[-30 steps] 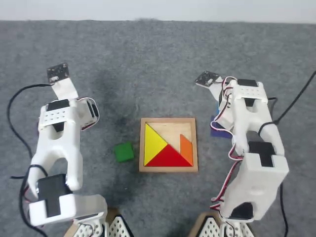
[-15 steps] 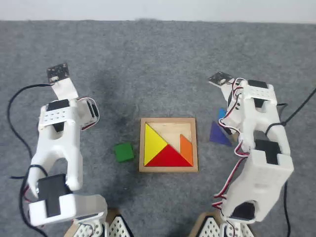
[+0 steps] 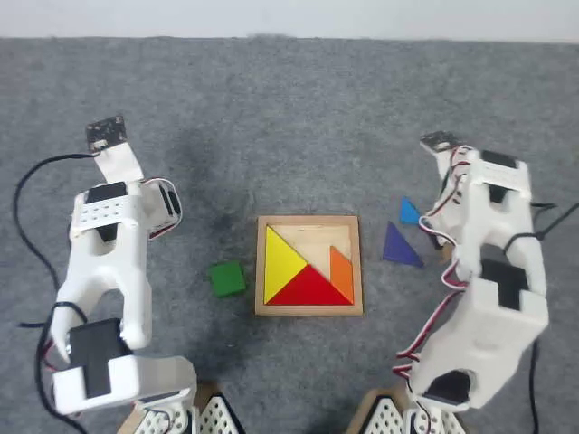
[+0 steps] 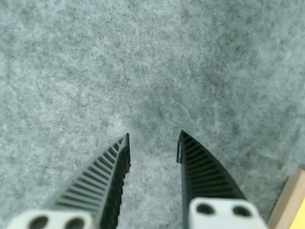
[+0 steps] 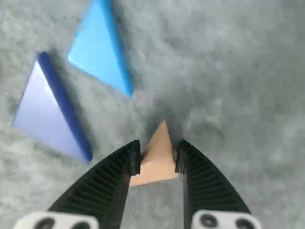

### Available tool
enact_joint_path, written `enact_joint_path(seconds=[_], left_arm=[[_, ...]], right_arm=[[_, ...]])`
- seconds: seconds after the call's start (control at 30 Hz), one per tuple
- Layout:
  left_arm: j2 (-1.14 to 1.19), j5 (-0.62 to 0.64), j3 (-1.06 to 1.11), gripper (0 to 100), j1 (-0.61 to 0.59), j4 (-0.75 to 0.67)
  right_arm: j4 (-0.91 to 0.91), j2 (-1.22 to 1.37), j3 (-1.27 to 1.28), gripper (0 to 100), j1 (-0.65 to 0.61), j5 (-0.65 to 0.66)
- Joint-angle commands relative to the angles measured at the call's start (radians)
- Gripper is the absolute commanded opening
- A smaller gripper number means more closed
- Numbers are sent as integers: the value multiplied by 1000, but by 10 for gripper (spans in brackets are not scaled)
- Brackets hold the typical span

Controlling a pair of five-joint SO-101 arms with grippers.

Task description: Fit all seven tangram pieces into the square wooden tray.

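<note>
We have yellow, red and orange seated in the tray at the middle of the surface, with four left: green toward the left edge, blue and purple toward the right, tan pinched in our right gripper, the left gripper gaping empty.

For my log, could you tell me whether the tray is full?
Partly full: the tray holds yellow triangle, red triangle and orange piece; bare wood shows.
</note>
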Motion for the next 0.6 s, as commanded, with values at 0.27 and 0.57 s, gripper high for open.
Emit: enact_joint_path(seconds=[0.27, 0.57], left_arm=[[-8, 12, -5, 152, 8, -14], [-8, 6, -5, 152, 8, -17]], right_arm=[[71, -418, 138, 128, -170, -58], [-117, -360, 273, 213, 111, -206]])
